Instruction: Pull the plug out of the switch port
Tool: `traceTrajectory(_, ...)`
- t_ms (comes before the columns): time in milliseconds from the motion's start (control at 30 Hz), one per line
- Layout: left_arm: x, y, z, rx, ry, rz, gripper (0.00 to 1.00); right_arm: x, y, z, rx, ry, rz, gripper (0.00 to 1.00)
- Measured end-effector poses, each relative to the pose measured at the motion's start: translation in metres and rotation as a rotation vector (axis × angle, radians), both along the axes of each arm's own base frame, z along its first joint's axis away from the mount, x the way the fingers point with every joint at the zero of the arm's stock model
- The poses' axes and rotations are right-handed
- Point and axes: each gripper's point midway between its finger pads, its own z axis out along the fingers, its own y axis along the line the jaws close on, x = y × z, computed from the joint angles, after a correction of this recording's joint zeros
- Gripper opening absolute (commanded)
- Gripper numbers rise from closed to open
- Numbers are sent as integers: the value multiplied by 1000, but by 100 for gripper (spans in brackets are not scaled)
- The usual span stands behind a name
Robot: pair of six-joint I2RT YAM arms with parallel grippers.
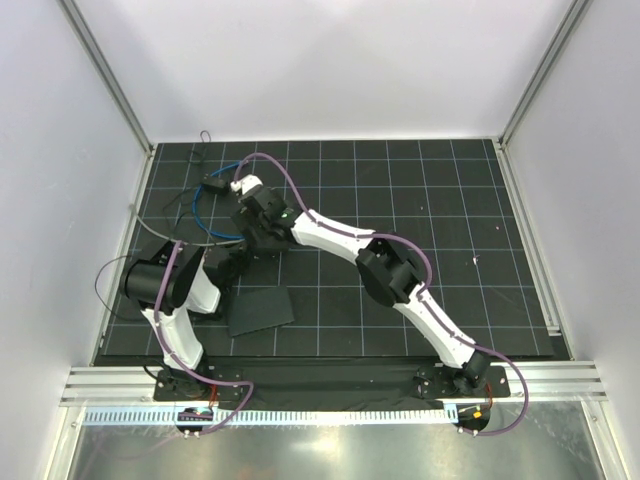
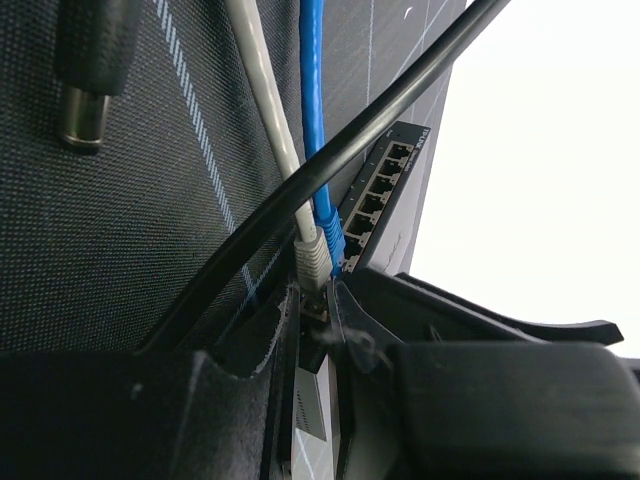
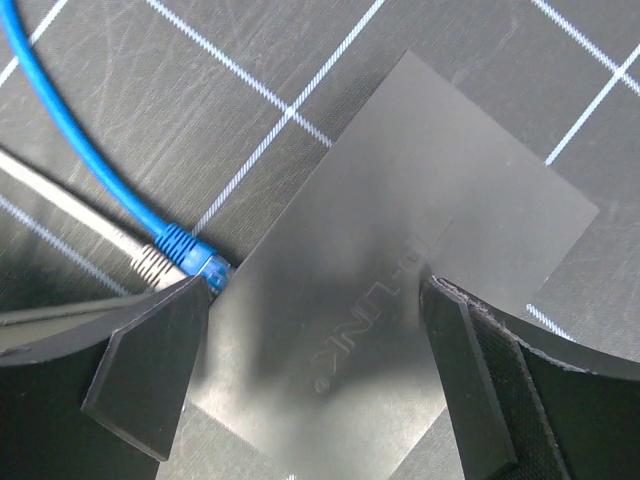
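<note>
LEFT: my left gripper [image 2: 320, 305] sits just beside the plug [image 2: 331, 238] — nearer arm, grip state not discernible | PLUG: seated in the switch port [image 2: 350, 258] — long axis along the blue cable [image 2: 312, 80] | RIGHT: my right gripper [image 3: 318, 300] is spread open over the switch box [image 3: 440, 180]

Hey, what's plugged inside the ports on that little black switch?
The blue cable's plug and a grey plug sit side by side in ports at one end of the switch. The other ports look empty. The plugs' tips are hidden inside their sockets.
</note>
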Motion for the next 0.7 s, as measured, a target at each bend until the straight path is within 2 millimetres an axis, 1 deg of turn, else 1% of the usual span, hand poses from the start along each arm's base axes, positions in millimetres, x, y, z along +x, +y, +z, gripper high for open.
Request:
traceTrajectory(200,-2,1,0,-2,-2,7,0,-1,5,-2,-53,-44,16,96)
traceTrajectory(533,-3,4,0,-2,-6,14,0,1,4,-1,-117,-111,73,96)
traceTrajectory(700,-7,12,-3,6,-1,34,0,-2,3,-3,-117,-105,93,96)
